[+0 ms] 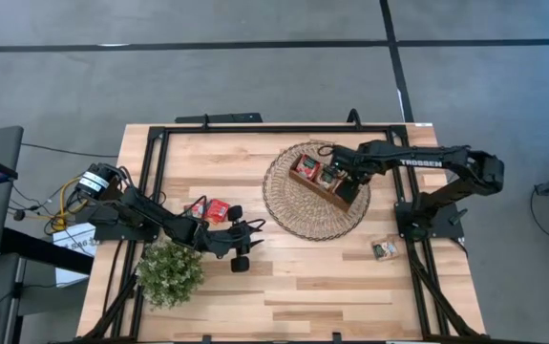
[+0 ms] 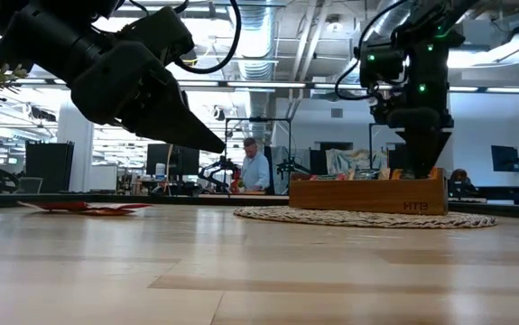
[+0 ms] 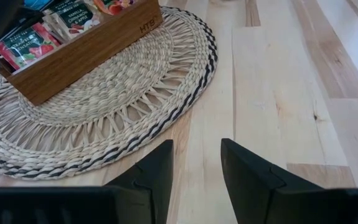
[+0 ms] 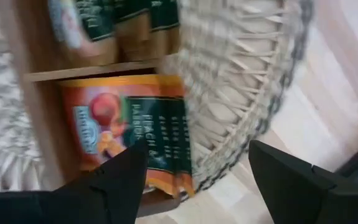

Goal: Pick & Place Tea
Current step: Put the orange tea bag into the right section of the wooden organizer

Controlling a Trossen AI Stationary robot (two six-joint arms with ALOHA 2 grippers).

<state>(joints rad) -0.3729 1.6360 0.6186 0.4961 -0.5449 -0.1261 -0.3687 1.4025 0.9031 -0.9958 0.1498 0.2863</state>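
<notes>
Two grippers, both with jaws parted and holding nothing. Right gripper [image 1: 336, 178] hangs over the wooden tray [image 1: 348, 202], its wrist view showing the fingers spread wide above the end compartment, where orange-wrapped tea sachets [image 4: 135, 130] stand on edge; green-and-white sachets [image 4: 122, 28] fill the neighbouring compartment beyond a thin divider. Left gripper [image 1: 252, 229] hovers above bare table [image 1: 331, 277], jaws narrowly apart, pointing toward the round woven mat [image 1: 293, 215] on which the tray sits. Loose red sachets [image 1: 210, 209] lie flat on the table just behind the left gripper, near the potted plant [image 1: 170, 271]; one further sachet [image 1: 383, 249] lies by the right arm's base. Handling, as a judgement: each sachet is very light, thin and flexible, with a smooth wrapper liable to slip or buckle. Flat ones offer little to pinch, so an exposed edge or corner is the likely hold; upright ones in the tray are best taken by the top edge, across the thin faces, with light pressure
</notes>
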